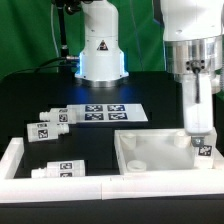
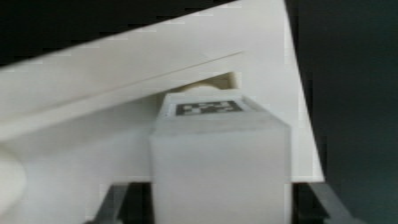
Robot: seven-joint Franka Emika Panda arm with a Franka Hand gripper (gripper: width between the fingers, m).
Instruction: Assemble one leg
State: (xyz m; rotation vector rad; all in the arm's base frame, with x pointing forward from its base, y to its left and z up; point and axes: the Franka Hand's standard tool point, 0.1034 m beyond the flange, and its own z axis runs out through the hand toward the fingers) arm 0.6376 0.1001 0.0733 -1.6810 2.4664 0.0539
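Observation:
My gripper (image 1: 199, 128) is shut on a white leg (image 1: 202, 143) and holds it upright at the front right corner of the large white square panel (image 1: 150, 152), at the exterior view's right. The leg's tagged lower end sits at the panel's corner; whether it touches I cannot tell. In the wrist view the leg (image 2: 217, 150) fills the middle between my dark fingers (image 2: 121, 205), its tag end pointing at the panel's corner (image 2: 160, 70). Three more legs lie on the table at the exterior view's left: two (image 1: 52, 120) near the marker board and one (image 1: 60, 170) near the front.
The marker board (image 1: 103, 110) lies flat behind the panel. A white L-shaped rail (image 1: 18, 160) runs along the exterior view's left and front edge of the table. The robot's white base (image 1: 100, 50) stands at the back.

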